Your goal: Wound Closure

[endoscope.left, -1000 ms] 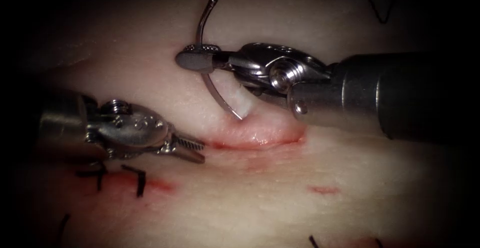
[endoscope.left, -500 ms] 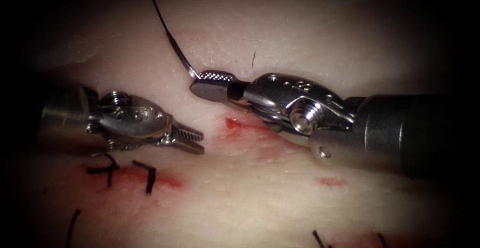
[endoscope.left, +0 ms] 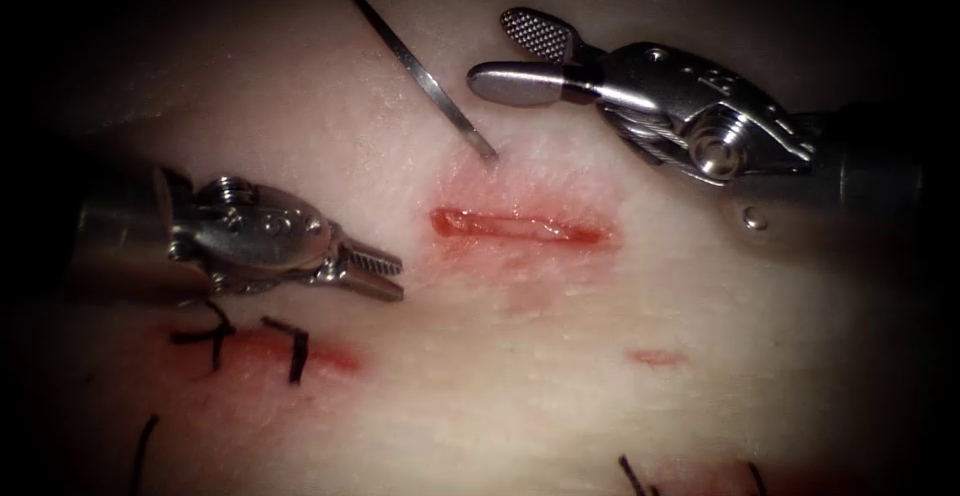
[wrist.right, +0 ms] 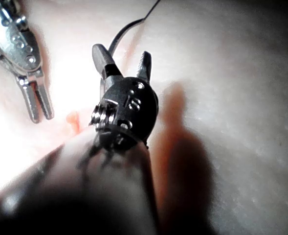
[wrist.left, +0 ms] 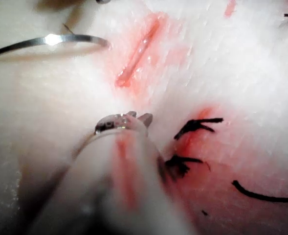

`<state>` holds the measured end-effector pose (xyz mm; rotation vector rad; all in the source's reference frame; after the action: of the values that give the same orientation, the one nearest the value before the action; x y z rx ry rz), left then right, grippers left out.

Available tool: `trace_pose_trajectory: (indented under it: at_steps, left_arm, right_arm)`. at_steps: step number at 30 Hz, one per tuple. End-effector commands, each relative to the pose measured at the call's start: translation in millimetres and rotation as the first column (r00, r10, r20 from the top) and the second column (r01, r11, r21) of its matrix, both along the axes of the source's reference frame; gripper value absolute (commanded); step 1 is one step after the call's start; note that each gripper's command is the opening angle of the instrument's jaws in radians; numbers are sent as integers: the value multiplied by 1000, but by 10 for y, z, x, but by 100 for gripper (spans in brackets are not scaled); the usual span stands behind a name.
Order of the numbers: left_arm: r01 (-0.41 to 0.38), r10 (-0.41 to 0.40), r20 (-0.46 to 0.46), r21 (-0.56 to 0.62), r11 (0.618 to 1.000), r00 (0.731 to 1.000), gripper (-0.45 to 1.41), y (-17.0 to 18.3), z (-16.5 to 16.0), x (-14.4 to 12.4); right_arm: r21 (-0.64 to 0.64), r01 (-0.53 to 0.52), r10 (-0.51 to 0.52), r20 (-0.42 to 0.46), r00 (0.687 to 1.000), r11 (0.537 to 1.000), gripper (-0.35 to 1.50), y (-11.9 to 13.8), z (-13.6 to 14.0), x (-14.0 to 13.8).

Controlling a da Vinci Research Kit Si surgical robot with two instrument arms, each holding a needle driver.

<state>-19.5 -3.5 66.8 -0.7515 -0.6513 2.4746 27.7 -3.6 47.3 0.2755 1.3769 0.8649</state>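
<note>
The curved steel needle [endoscope.left: 430, 84] stands free, its tip sunk in the tissue [endoscope.left: 560, 356] just above the red cut [endoscope.left: 520, 226].

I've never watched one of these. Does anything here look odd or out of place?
One thing: the needle stands stuck in the tissue just above the cut, with neither tool holding it. The right tool is open beside it, empty. The left tool holds nothing. Red fluid smears around the stitches.

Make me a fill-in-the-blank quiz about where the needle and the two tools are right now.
1. The right tool has its jaws ____.
2. The needle stands with one end in the ____ beside the cut.
3. The left tool holds ____.

Missing words: open; tissue; nothing
</note>
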Motion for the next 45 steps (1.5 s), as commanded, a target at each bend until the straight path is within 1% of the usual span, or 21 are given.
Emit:
trace_pose_trajectory:
  at_steps: [1, 6, 7, 8, 10, 11, 12, 13, 16, 17, 19, 20, 23, 28, 36, 40, 41, 42, 43, 44, 45]
  left_arm:
    - [11, -10, 6, -5, 1000, 1000, 22, 0, 4, -5]
    - [39, -39, 23, -23, 999, 999, 22, 7, -1, -7]
    - [64, -63, 32, -34, 997, 997, 22, 12, -4, -8]
    - [151, -146, 70, -61, 987, 987, 24, 29, -14, -10]
    - [226, -216, 111, -90, 970, 970, 27, 42, -25, -13]
    - [299, -281, 156, -105, 948, 947, 34, 51, -36, -18]
    - [333, -312, 173, -107, 937, 934, 46, 54, -41, -21]
    - [333, -312, 173, -107, 937, 934, 46, 54, -41, -21]
    - [470, -432, 277, -84, 879, 858, 69, 66, -53, -37]
    - [470, -432, 277, -84, 879, 858, 69, 66, -53, -37]
    - [496, -452, 323, -68, 865, 832, 81, 66, -53, -43]
    - [527, -483, 345, -39, 849, 805, 88, 66, -51, -49]
    - [590, -560, 349, 26, 807, 752, 94, 70, -49, -58]
    - [624, -597, 360, 48, 780, 717, 101, 79, -44, -65]
    - [653, -628, 352, 61, 755, 694, 98, 102, -27, -71]
    - [657, -636, 353, 74, 750, 686, 84, 111, -14, -80]
    - [652, -631, 361, 78, 754, 687, 74, 114, -10, -83]
    - [647, -625, 381, 86, 757, 681, 41, 117, -5, -87]
    - [647, -625, 381, 86, 757, 681, 41, 117, -5, -87]
    - [646, -619, 424, 98, 757, 661, -15, 120, 0, -89]
    - [653, -624, 442, 107, 750, 644, -45, 121, 1, -89]
  right_arm:
    - [-11, -4, 4, 6, 1000, 1000, 135, 16, -7, -9]
    - [-27, 29, -28, 47, 999, 999, 128, 28, -21, -38]
    - [-20, 46, -45, 59, 997, 999, 128, 27, -22, -40]
    - [-17, 59, -58, 67, 996, 998, 125, 23, -23, -42]
    - [-21, 65, -63, 67, 996, 998, 109, 18, -21, -42]
    - [-28, 65, -63, 64, 996, 997, 101, 14, -18, -42]
    - [-31, 64, -62, 65, 996, 997, 101, 13, -16, -41]
    - [-31, 64, -62, 65, 996, 997, 101, 13, -16, -41]
    - [-41, 63, -60, 68, 996, 997, 101, 9, -9, -39]
    - [-41, 63, -60, 68, 996, 997, 101, 9, -9, -39]
    - [-45, 62, -59, 69, 996, 997, 99, 8, -6, -38]
    - [-47, 61, -58, 70, 996, 997, 99, 7, -4, -37]
    - [-49, 60, -56, 71, 996, 997, 91, 6, -3, -35]
    - [-51, 59, -56, 71, 996, 997, 86, 4, -3, -33]
    - [-53, 60, -57, 70, 996, 997, 76, 2, -2, -31]
    - [-54, 59, -55, 71, 996, 997, 69, 0, -2, -29]
    - [-54, 58, -55, 71, 996, 997, 67, 0, -2, -29]
    - [-54, 58, -54, 71, 996, 997, 64, -1, -2, -28]
    - [-54, 58, -54, 71, 996, 997, 64, -1, -2, -28]
    - [-54, 58, -54, 71, 996, 997, 52, -1, -2, -28]
    - [-59, 62, -58, 75, 996, 996, 44, -2, -2, -29]
